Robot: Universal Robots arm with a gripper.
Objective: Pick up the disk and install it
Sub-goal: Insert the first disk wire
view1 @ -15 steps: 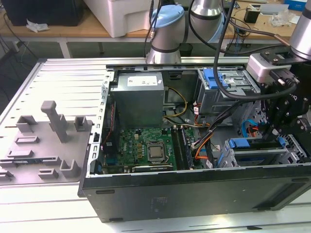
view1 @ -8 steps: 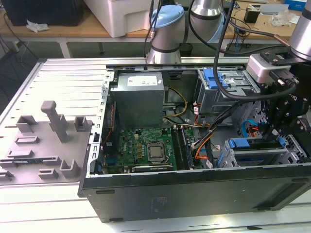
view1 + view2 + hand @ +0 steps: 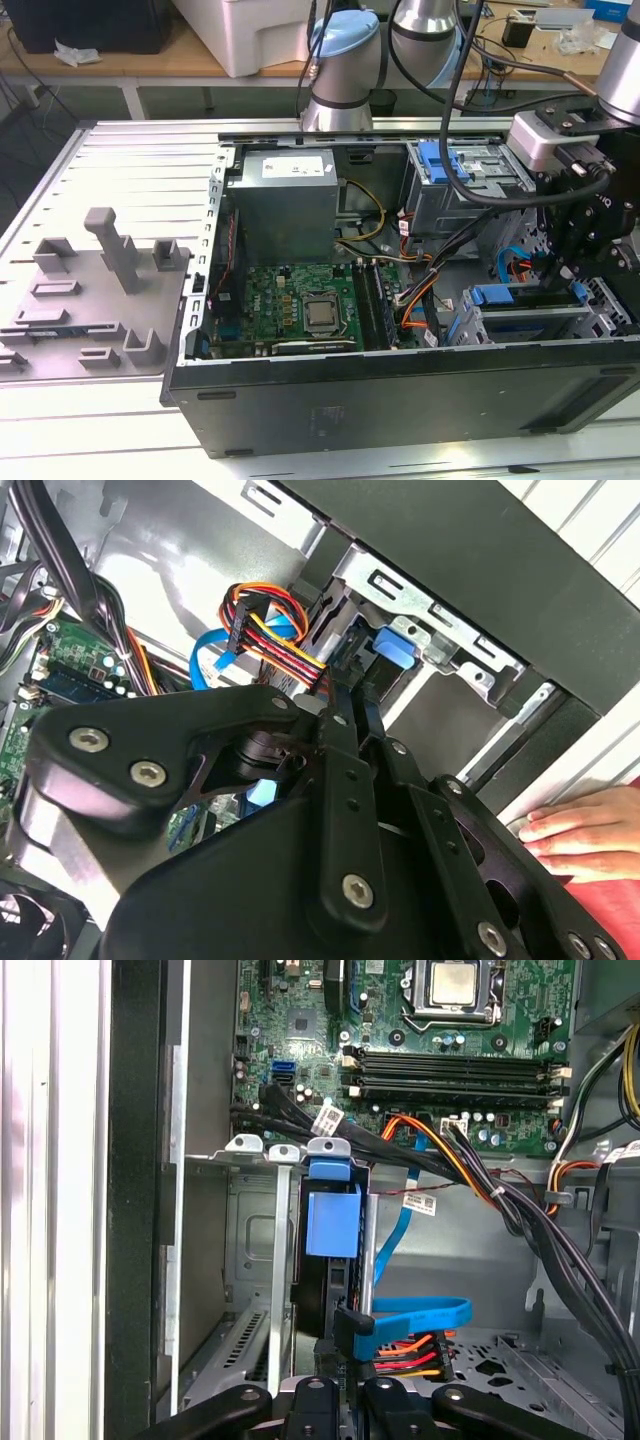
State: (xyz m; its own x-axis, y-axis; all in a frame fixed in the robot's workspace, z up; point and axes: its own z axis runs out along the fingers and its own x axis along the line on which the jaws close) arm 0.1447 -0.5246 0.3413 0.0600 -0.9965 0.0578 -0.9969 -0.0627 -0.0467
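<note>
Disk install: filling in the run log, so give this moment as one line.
gripper: at the drive cage, nearest the disk | disk: on edge in cage slot, blue bracket showing | person's hand: beside the case

Disk (image 3: 331,1222) seated in drive cage (image 3: 250,1250), inside case (image 3: 400,400).

From my remote seat I take this for a robotics lab or electronics workshop. An opened black desktop computer case (image 3: 400,400) lies on a ribbed grey metal table (image 3: 140,160), its green motherboard (image 3: 290,300) exposed. Beside it sits a grey plastic fixture tray with upright pegs (image 3: 100,290). Behind runs a wooden workbench (image 3: 150,65) strewn with cables and a white box (image 3: 255,35). I see silver-and-blue robot arm joints (image 3: 345,60) rising at the back.
</note>
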